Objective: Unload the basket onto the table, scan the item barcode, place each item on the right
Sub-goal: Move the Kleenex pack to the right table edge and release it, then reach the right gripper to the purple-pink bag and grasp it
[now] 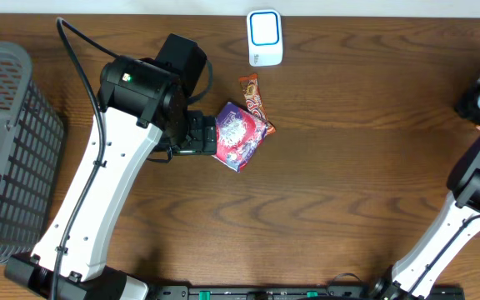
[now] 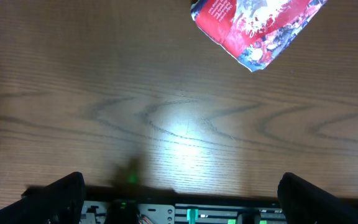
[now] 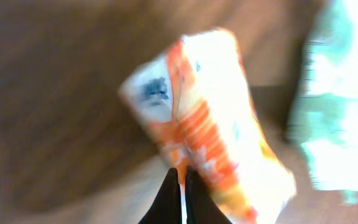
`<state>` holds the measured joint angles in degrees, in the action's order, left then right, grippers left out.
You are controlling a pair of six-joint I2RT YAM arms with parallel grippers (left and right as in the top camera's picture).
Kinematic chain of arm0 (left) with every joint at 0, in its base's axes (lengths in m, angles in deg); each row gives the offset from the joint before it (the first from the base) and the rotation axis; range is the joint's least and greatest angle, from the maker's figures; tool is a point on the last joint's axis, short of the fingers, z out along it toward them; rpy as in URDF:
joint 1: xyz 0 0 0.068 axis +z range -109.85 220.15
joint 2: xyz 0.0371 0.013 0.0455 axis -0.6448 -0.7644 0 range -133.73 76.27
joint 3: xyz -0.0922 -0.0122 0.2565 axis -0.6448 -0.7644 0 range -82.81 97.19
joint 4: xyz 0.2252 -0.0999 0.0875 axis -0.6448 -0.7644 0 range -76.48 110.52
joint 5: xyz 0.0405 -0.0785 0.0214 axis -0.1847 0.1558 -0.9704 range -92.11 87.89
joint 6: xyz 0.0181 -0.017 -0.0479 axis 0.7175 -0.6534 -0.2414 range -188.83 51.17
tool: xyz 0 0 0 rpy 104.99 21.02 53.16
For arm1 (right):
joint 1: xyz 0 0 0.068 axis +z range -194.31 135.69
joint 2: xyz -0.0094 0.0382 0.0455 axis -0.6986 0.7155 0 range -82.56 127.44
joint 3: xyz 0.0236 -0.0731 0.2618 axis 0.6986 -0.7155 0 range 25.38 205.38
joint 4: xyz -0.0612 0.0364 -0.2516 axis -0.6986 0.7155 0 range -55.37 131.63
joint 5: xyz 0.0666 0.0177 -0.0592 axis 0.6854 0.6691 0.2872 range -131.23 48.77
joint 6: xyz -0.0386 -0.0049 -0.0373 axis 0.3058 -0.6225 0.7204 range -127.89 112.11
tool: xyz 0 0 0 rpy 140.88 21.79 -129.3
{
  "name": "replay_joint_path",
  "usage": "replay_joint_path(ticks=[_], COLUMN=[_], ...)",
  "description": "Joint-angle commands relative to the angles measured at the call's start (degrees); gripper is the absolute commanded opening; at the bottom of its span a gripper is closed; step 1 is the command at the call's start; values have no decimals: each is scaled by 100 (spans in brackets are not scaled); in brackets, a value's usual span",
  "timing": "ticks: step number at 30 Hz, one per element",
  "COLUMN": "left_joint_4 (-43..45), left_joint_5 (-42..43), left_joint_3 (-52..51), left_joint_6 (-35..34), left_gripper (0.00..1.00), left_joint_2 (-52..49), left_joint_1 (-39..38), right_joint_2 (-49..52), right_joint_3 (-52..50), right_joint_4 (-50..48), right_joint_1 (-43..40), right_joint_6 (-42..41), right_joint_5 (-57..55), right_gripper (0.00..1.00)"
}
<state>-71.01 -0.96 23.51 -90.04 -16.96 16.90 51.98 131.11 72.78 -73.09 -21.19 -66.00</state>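
Right of the grey basket (image 1: 7, 142), the left gripper (image 1: 202, 135) hung wide open and empty, just beside the purple snack packet (image 1: 240, 135) lying on the bench (image 1: 348, 192) below the white scanner (image 1: 265, 37). The step was probably the right arm's: carry the orange packet off to the right edge of the table. The right gripper (image 3: 180, 186) was closed before 1 blurred orange packet (image 3: 210, 124); whether it held it was unclear.

The wooden table (image 1: 348, 167) bears a grey basket (image 1: 7, 142) at nine o'clock, a white scanner (image 1: 265, 37) at twelve, and a purple packet (image 1: 240, 137) with perhaps a red wrapper (image 1: 252, 92) near centre.
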Motion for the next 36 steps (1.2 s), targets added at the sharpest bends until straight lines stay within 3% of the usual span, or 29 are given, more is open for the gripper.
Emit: replay_joint_path(ticks=[1, 7, 9, 11, 18, 20, 26, 30, 36], left_joint_4=[-33, -33, -33, -33, -33, -33, -31, -31, -33], left_joint_5=[-33, -33, -33, -33, -33, -33, -33, -33, -33], left_joint_3=[-7, -7, -7, -7, -7, -7, -7, -7, -7], left_joint_6=[-52, -52, -52, -52, -52, -52, -52, -52, -52], left_gripper=[98, 98, 98, 98, 98, 98, 98, 98, 98], left_joint_2=[-11, -11, -11, -11, -11, -11, -11, -11, -11], left_joint_1=[35, 35, 35, 35, 35, 35, 35, 35, 35], right_joint_2=[-125, -938, -1233, -1491, -1991, -1947, -1836, -1718, -1637], right_joint_3=[35, 37, 37, 37, 37, 33, 31, 28, 15], right_joint_4=[83, 151, 149, 149, 188, 216, 1274, 2264, 2929], right_joint_1=[-247, -205, -114, -31, 396, 638, 1624, 2551, 3794], right_joint_6=[74, 68, 70, 68, 48, 48, 52, 52, 48], right_joint_5=[-564, -293, 275, 1088, 5685, 6413, 6446, 6245, 5595], right_gripper=[1, 2, 11, 15, 49, 55, 67, 65, 64])
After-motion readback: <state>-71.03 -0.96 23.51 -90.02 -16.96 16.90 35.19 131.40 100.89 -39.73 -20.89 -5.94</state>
